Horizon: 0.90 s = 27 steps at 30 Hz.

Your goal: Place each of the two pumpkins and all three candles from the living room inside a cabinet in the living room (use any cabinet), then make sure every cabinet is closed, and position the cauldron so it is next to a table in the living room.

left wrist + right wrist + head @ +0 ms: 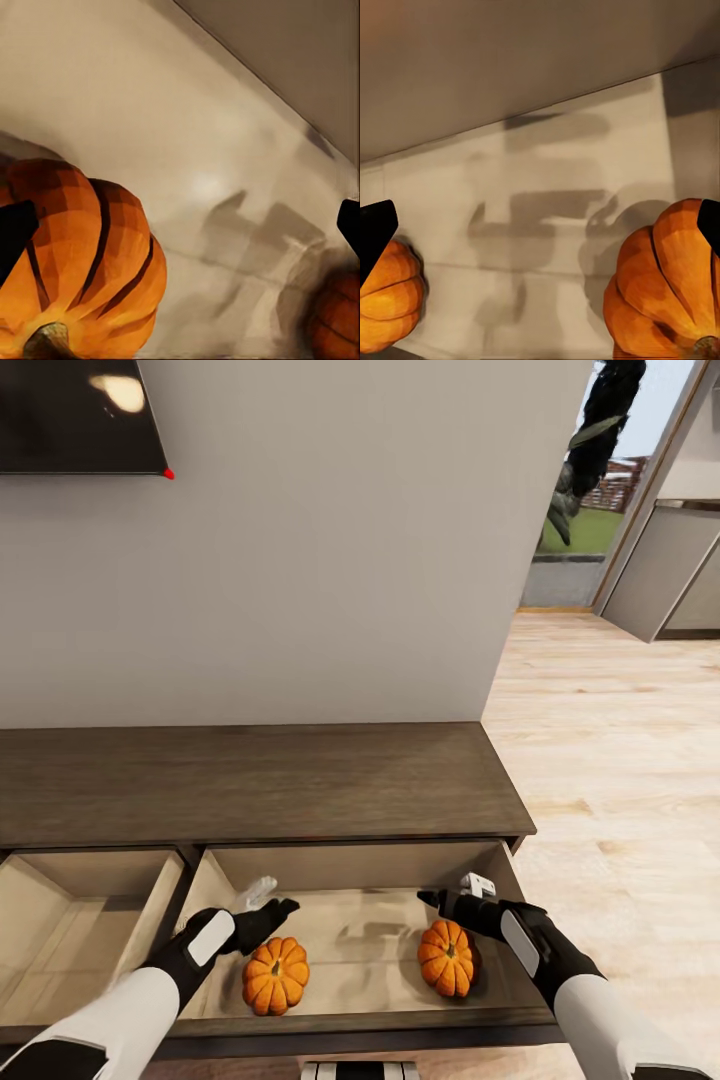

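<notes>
resting apart in open cabinet [300, 790] drawer: two pumpkins [275, 975], floor between bare.

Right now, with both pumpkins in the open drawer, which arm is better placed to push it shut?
Probably either: left pincer and right pincer both hover open inside the drawer, above the pumpkins. Both must withdraw first.

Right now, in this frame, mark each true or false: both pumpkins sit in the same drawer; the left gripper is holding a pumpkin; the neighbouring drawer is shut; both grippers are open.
1. Both pumpkins, left pumpkin and right pumpkin, lie in one open drawer: true.
2. The left gripper holds a pumpkin: false, it hovers open above it.
3. The neighbouring drawer is shut: false, it is pulled open.
4. Both grippers are open, the right gripper included: true.
</notes>
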Tool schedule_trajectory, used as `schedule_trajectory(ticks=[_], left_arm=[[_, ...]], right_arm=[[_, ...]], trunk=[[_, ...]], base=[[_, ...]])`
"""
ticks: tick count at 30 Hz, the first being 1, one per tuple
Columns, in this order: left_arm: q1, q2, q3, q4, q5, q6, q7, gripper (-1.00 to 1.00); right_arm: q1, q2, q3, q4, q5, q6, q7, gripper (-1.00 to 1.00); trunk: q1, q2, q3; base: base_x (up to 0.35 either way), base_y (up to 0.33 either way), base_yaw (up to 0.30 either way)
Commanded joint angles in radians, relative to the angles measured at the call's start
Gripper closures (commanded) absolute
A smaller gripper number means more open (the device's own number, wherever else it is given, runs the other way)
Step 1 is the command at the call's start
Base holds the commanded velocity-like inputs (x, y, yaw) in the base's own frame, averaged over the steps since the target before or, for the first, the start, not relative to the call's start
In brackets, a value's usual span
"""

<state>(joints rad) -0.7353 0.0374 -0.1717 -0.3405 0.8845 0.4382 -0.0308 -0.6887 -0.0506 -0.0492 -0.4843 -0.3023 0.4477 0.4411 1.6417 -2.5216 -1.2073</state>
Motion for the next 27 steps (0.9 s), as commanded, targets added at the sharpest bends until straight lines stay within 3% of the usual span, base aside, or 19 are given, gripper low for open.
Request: schedule_trajectory(ticks=[1,9,16,27], left_arm=[[0.0,-0.002,0.0,0.001,-0.001,0.0,0.0,-1.0],[0.004,-0.011,0.0,0.034,-0.002,-0.007,-0.001,-1.0],[0.004,-0.01,-0.002,0.038,-0.004,-0.007,0.0,-1.0],[0.004,-0.009,-0.002,0.037,-0.006,-0.006,0.0,-1.0]], right_arm=[[0.0,0.0,0.0,0.002,0.0,0.0,0.0,-1.0],[0.005,0.0,0.002,0.021,0.002,-0.002,-0.001,-1.0],[0.006,-0.001,0.051,0.04,0.003,-0.007,-0.001,-1.0],[0.006,-0.003,0.054,0.044,0.001,-0.002,-0.001,-1.0]], trunk=[[0.0,0.0,0.0],[0.0,0.0,0.0],[-0.003,0.002,0.027],[-0.008,0.004,0.07]], base=[[0.0,0.0,0.0],[0.0,0.0,0.0],[0.0,0.0,0.0],[-0.029,0.0,0.0]])
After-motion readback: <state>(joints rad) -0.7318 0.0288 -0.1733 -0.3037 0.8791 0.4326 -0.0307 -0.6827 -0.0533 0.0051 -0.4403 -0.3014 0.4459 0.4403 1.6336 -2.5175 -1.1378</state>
